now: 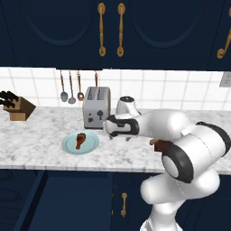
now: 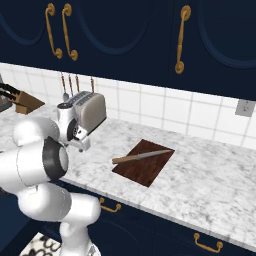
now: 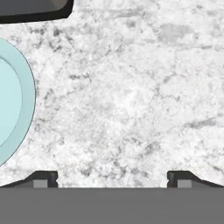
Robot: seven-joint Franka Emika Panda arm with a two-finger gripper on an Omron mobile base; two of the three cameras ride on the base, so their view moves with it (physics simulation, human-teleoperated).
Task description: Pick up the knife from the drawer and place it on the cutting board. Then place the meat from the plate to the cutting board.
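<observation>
One gripper (image 3: 112, 177), jaws spread wide and holding nothing, poised over bare marble counter (image 3: 131, 87) just beside the plate (image 3: 15, 105) rim. Meat (image 1: 80, 139): small reddish-brown drumstick, thinner bone end, lying on the pale blue-green plate, near the toaster (image 1: 96, 108). Knife (image 2: 141, 156): tan handle, grey blade, resting across the cutting board (image 2: 150, 172), handle overhanging its edge; first step judged complete. Risks: the rounded drumstick may roll or slip from a pinch near the bone; a set-down on the board could nudge the knife.
</observation>
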